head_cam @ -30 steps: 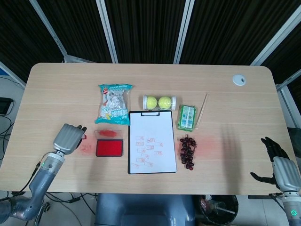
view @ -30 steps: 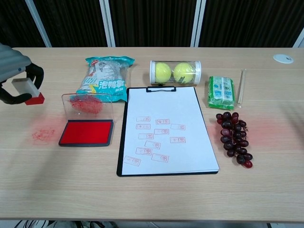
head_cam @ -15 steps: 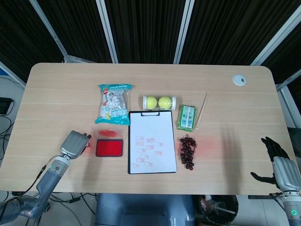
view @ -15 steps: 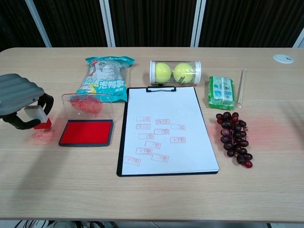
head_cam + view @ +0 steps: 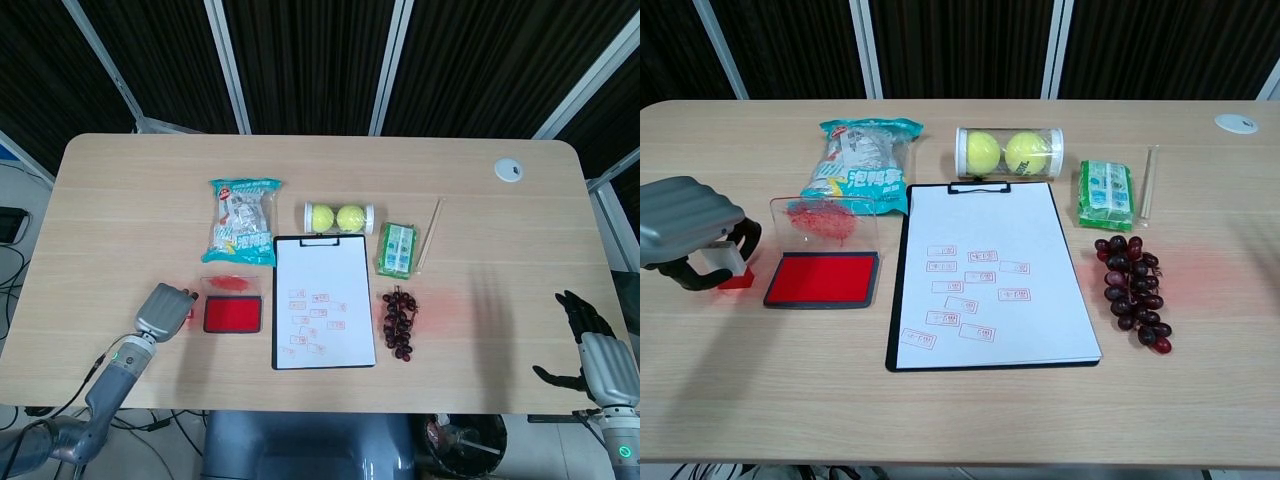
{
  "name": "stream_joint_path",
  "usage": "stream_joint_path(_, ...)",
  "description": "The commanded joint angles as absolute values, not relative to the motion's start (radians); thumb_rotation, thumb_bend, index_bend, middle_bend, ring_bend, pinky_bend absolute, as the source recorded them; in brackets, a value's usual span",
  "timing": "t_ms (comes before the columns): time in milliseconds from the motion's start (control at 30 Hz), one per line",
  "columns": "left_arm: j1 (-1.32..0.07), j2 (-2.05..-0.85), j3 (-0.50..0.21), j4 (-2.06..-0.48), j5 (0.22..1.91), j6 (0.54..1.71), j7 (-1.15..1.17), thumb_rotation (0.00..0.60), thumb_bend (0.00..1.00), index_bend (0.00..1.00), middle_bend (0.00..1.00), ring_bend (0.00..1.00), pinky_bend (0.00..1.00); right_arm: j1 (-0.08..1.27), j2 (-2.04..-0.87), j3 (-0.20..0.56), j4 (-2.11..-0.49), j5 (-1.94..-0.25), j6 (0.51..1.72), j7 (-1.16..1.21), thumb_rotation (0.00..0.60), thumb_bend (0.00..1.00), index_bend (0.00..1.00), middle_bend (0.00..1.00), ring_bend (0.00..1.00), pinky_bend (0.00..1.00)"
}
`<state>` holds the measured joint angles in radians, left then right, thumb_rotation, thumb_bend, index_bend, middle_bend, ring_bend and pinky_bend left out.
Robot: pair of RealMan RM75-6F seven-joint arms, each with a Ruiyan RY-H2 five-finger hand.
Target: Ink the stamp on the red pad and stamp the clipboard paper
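My left hand grips the stamp, a white block with a red base, with its red base on or just above the table left of the red ink pad. The pad's clear lid stands open behind it. The clipboard lies in the middle, its paper carrying several red stamp marks. My right hand hangs at the table's near right edge, fingers apart and holding nothing; the chest view does not show it.
A snack bag and a tube of two tennis balls lie behind the clipboard, a green packet and chopsticks right of its back end. Grapes lie to its right. A white disc sits at the far right.
My left hand has carried the stamp toward me and rightward, lowering it close beside the ink pad. The right hand has not moved.
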<state>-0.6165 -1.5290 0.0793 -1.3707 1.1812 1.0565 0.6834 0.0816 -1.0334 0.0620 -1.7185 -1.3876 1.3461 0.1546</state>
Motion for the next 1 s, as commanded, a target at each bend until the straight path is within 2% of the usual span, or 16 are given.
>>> stream_joint_path(33, -0.615, -1.528, 0.076, -1.373, 1.182, 1.054, 0.694, 0.600, 0.41, 0.60, 0.67, 0.93, 1.00, 0.082, -1.033, 0.062, -1.718, -1.388, 1.345, 0.155, 0.600, 0.17, 0.00, 0.00, 0.00, 0.13)
stream_joint_path(333, -0.608, -1.520, 0.063, -1.386, 1.158, 1.041, 0.730, 0.600, 0.38, 0.53, 0.62, 0.93, 1.00, 0.081, -1.034, 0.062, -1.718, -1.390, 1.349, 0.155, 0.600, 0.17, 0.00, 0.00, 0.00, 0.13)
stream_joint_path(1000, -0.607, -1.505, 0.046, -1.416, 1.119, 1.021, 0.788, 0.600, 0.37, 0.48, 0.56, 0.93, 1.00, 0.080, -1.035, 0.062, -1.718, -1.392, 1.352, 0.154, 0.600, 0.17, 0.00, 0.00, 0.00, 0.13)
